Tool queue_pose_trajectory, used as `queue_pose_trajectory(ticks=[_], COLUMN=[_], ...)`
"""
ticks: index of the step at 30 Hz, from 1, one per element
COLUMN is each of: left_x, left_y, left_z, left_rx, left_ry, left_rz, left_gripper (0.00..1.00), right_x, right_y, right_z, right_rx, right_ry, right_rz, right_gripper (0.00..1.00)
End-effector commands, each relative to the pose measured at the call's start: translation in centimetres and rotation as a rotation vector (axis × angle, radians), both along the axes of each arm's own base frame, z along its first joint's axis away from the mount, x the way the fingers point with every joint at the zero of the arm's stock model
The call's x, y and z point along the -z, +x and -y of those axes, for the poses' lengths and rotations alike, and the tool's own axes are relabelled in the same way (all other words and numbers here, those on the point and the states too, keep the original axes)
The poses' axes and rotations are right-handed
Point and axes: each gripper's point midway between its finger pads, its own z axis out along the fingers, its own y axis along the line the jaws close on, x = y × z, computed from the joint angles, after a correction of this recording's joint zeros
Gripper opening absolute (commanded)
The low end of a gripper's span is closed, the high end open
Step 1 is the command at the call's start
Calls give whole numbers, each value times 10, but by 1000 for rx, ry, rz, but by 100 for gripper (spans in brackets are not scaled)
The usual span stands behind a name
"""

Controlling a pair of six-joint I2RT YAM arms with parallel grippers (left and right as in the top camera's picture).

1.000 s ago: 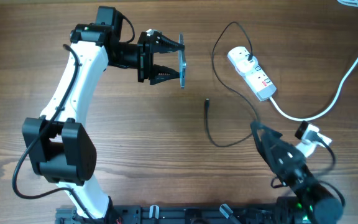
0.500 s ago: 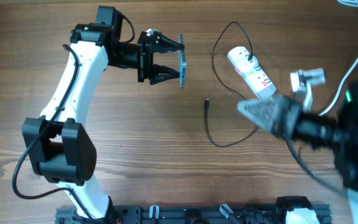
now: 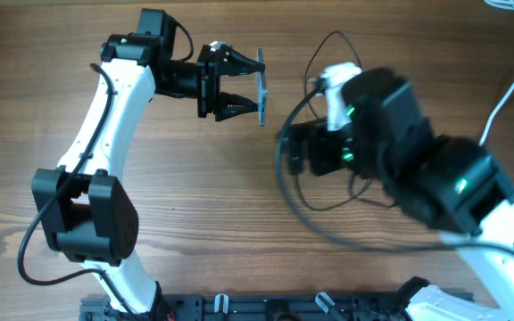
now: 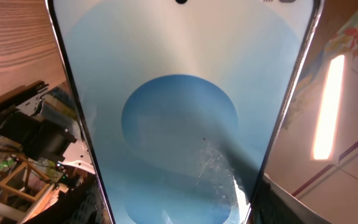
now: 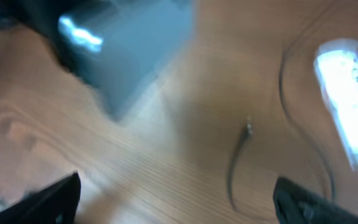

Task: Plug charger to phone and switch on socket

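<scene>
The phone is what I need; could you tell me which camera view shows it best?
The left wrist view: the phone fills the frame, screen facing the camera. Overhead shows only its thin edge, held in the left gripper. The right wrist view is blurred; whether the phone appears there is unclear.

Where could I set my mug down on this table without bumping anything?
Bare table: the far-left side beyond the left arm, and the near middle between the two arms. Crowded: the right half, around the phone, right arm, charger and socket.
</scene>
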Motion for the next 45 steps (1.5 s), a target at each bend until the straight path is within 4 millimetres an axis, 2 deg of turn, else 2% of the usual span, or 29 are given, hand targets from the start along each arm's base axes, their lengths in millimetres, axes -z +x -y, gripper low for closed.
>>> queue_pose_trajectory(ticks=[1,4,7,11,14,16,18,20,22,23,25,29,33,37,45], left_x=[-26,-26,-26,-26,-26,-26,-26,-26,-26,-26,-26,-26,-26,-26,-27], left_y=[-4,-4,-4,-4,-4,-4,-4,-4,-4,-4,-4,-4,-4,-4,-2], left_z=[-4,-4,-4,-4,-4,-4,-4,-4,-4,-4,-4,-4,-4,-4,-4], left_rx=[1,0,0,0,0,0,0,0,0,0,0,0,0,0,0], left_ry=[-56,-56,-56,-56,-56,-56,-55,-55,-55,-55,-55,-55,-55,-56,-59], left_rz=[48,48,48,48,48,48,48,49,49,49,49,49,49,51,77], left_gripper=[61,61,60,60,60,60,60,60,60,60,60,61,60,60,60], right_x=[-49,-42,-29,-12,6,14,19,17,13,13,14,15,16,16,16], right_y=[-6,-10,6,21,41,46,49,51,53,53,53,53,53,53,53], right_z=[-7,-30,-29,-45,-49,-54,-57,-60,-62,-62,-63,-63,-63,-63,-63], right_rx=[88,85,225,262,328,336,336,338,337,337,336,336,336,335,333], right_ry=[-8,13,12,-9,-87,-108,-116,-101,-87,-85,-89,-91,-91,-94,-92], right_rz=[250,232,211,199,234,235,232,239,250,250,248,248,247,246,244], right_gripper=[100,99,99,94,93,91,86,82,58,54,54,48,32,23,15])
